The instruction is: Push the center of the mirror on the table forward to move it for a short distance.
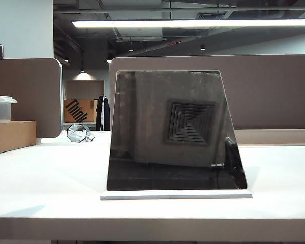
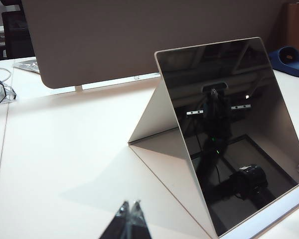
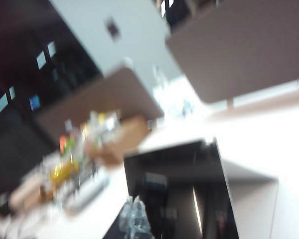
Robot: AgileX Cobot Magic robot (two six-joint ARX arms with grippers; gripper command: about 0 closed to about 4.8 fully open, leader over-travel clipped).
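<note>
Exterior view: mirror (image 1: 176, 131) upright near the front edge of the white worktop (image 1: 46, 178), on a thin pale base strip, reflecting a square ceiling vent; neither tool visible here.

Left wrist view: left tool (image 2: 129, 215) with tips pressed together, hovering over bare worktop (image 2: 65, 149), apart from the mirror (image 2: 234, 129) and its folded stand.

Right wrist view, blurred: right tool (image 3: 134, 214) just before the mirror (image 3: 177, 194), tips seemingly together, contact unclear.

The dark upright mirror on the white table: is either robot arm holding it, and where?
Nothing is held. The left tool and right tool are both shut with nothing between their tips, each short of the dark frameless mirror, not touching it.
</note>
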